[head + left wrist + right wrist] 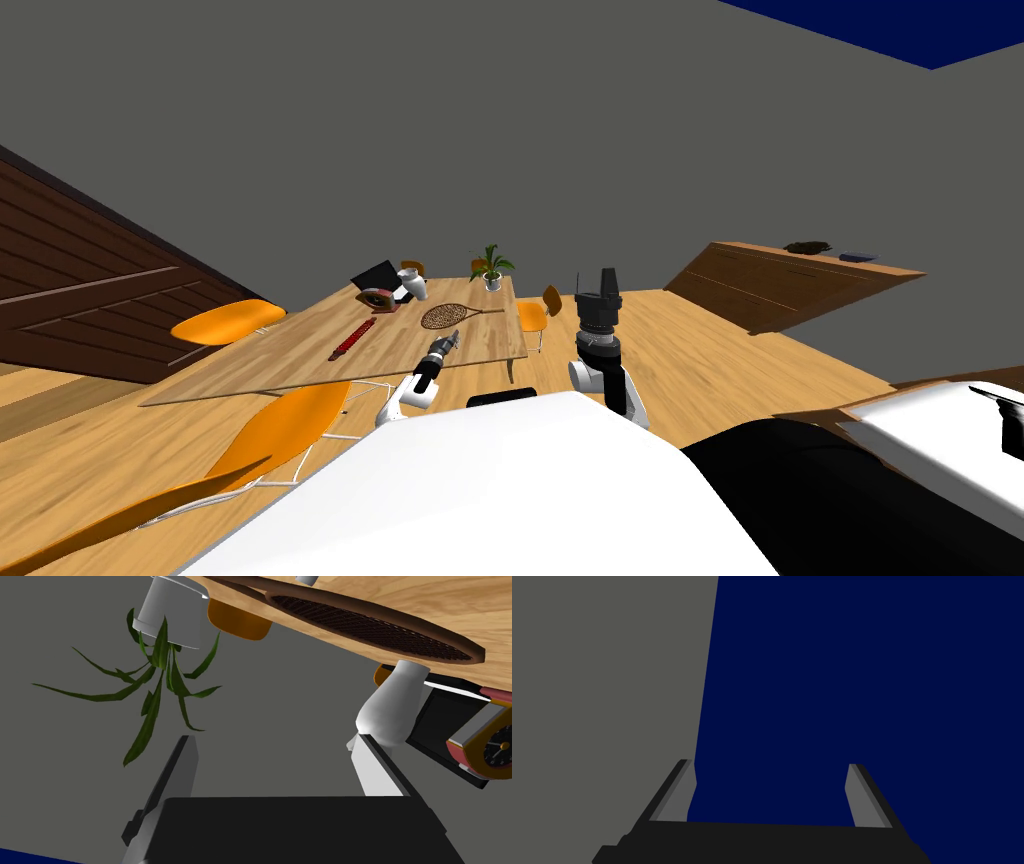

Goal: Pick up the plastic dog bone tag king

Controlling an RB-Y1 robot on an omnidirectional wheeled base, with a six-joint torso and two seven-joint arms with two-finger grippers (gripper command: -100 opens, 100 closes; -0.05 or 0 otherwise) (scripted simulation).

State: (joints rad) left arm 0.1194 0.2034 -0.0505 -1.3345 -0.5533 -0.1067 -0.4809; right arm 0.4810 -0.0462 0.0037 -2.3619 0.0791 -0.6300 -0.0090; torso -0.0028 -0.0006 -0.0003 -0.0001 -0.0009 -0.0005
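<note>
A narrow red strip-like thing (352, 340), the likeliest match for the tag, lies on the wooden table (250, 375), left of the middle. My left gripper (450, 342) reaches over the table's near edge, to the right of the red thing and just short of a brown racket (450, 316). In the left wrist view the left gripper (276, 737) is open with nothing between its fingers; the racket (370, 623) lies ahead of it. My right gripper (607, 275) is held up to the right of the table, and stands open (769, 763) and empty.
At the table's far end stand a red-and-gold clock (380, 297), a white vase (412, 285), a black flat thing (375, 274) and a potted plant (491, 266). Orange chairs (228, 320) (290, 425) (540, 310) ring the table. A wooden sideboard (790, 280) stands to the right.
</note>
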